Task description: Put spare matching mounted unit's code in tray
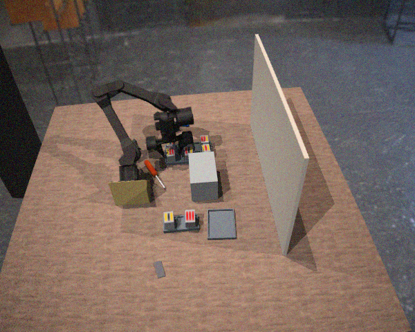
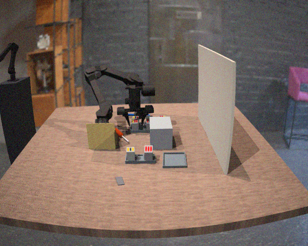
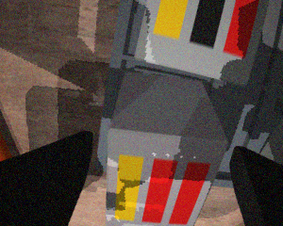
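Note:
A grey spare (image 1: 170,153) (image 2: 134,124) (image 3: 138,188) with yellow, red and red stripes stands at the near left of the rear rack (image 1: 176,163) (image 2: 140,131). My gripper (image 1: 172,155) (image 2: 135,125) (image 3: 164,150) is open, with its fingers on either side of this spare and gaps showing in the wrist view. Behind it is a spare (image 3: 185,53) with yellow, black and red stripes. Several other spares are partly hidden. The empty tray (image 1: 222,224) (image 2: 174,160) lies at the front. I cannot tell which unit is the mounted one; no back code is readable.
A grey box (image 1: 203,178) (image 2: 160,132) stands just in front of the rack. A front holder (image 1: 180,230) (image 2: 140,161) bears two striped blocks. A screwdriver (image 1: 150,167) (image 2: 119,132), an olive panel (image 1: 131,193) (image 2: 101,136) and a tall cream panel (image 1: 279,142) (image 2: 215,105) stand or lie around.

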`<state>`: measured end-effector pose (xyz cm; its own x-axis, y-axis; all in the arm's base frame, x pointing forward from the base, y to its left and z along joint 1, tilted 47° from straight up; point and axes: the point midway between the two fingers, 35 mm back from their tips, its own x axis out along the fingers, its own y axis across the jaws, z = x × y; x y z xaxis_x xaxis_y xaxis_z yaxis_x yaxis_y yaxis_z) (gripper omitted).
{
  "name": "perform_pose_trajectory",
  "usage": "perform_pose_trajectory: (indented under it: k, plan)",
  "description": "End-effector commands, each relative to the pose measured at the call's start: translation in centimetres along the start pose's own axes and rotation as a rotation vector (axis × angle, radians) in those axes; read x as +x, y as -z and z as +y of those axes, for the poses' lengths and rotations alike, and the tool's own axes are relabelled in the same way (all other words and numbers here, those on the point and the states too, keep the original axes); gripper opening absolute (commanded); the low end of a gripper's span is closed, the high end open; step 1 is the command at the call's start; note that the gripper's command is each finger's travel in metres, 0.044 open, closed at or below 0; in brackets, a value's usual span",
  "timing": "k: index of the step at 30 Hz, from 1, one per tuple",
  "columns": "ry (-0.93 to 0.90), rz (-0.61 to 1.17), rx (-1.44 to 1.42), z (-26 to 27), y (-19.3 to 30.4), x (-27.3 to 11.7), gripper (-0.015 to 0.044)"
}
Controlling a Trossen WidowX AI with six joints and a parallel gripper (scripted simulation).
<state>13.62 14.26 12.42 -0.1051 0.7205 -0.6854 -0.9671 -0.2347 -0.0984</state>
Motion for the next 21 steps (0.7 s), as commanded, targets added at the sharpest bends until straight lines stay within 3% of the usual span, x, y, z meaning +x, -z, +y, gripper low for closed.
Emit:
perform_pose_trajectory:
  k: [1,21]
  plan:
    - [-0.007,-0.01,0.007,0.33,-0.02,0.81,0.03]
    - [-0.007,-0.014,0.007,0.4,-0.1,1.18,0.03]
